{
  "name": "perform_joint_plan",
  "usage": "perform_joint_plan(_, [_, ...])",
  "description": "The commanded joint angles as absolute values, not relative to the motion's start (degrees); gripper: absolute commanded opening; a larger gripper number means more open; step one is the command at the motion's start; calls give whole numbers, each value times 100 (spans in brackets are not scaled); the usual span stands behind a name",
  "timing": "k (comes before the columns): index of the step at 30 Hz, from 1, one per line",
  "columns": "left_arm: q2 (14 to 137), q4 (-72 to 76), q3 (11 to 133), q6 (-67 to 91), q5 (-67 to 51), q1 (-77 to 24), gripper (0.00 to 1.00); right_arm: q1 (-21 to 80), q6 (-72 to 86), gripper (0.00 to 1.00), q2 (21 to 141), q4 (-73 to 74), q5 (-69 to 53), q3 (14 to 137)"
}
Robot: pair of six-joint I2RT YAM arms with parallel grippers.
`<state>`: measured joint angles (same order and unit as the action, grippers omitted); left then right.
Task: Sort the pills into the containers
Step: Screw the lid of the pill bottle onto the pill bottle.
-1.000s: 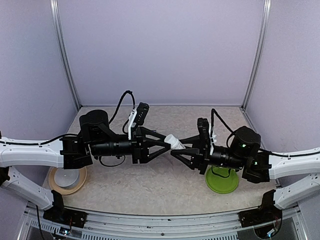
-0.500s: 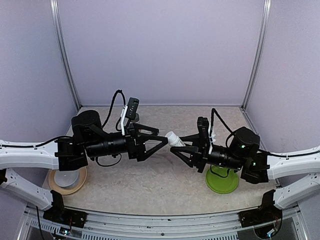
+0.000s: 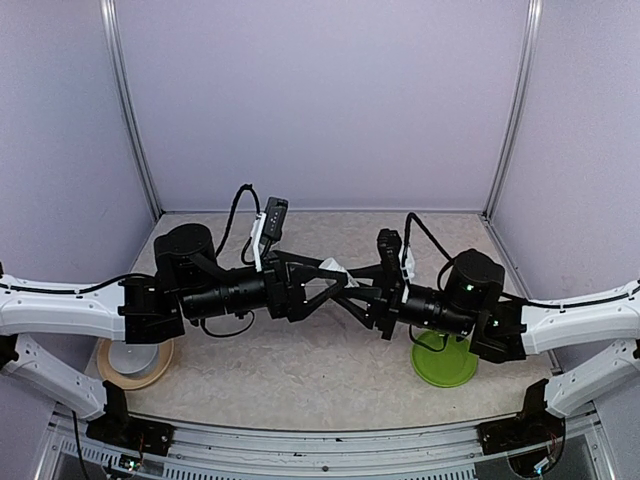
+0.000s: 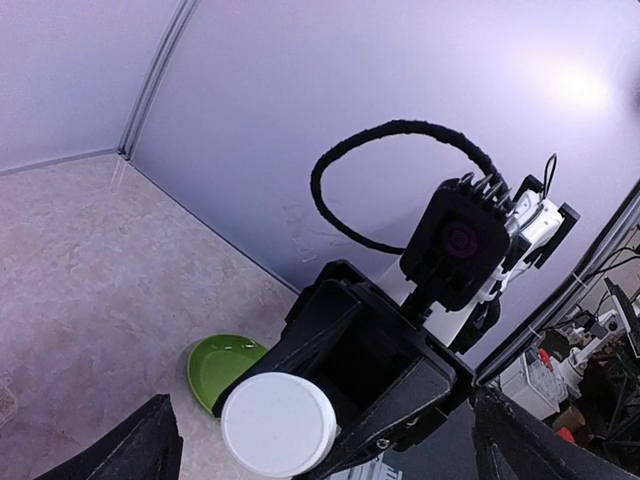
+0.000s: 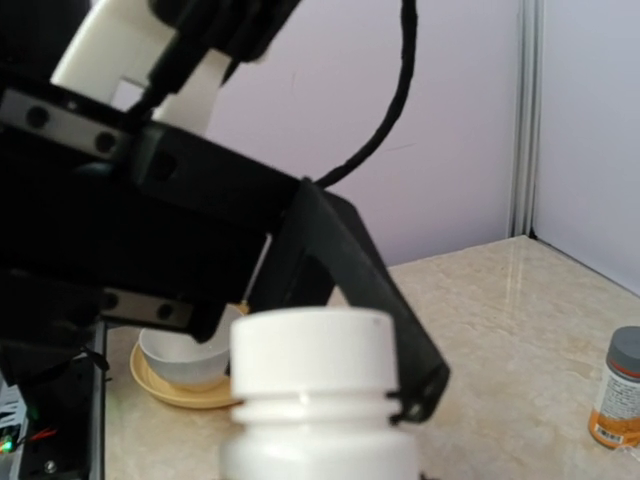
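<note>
Nothing is coming through as readable words or numbers from where I'm standing. Well off to the right of the right gripper (image 3: 350, 285) fingers, the bottle (image 5: 620, 385) is showing a white-and-orange label (image 5: 612, 415), its print blurring out.

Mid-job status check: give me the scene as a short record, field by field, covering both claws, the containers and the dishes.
small vial: in the air between the arms, white cap on
right claw: shut on the small vial
left claw: open, jaws wide on either side of the white cap, not gripping it
bottle: gray-capped, upright on the table, apart from both claws
green plate: on the table below the right arm
white bowl: sits on the tan plate, left side of the table
</note>
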<state>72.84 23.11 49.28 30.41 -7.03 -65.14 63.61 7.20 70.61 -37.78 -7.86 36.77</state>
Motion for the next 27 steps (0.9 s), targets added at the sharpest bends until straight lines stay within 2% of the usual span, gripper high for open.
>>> perform_joint_plan(1, [7323, 2395, 5200, 2947, -532, -6611, 99, 6407, 764, 11, 7190, -3899, -670, 3841])
perform_joint_plan(27, [7321, 2482, 5197, 2799, -623, -6746, 99, 6407, 817, 10, 7569, -3903, -835, 3971])
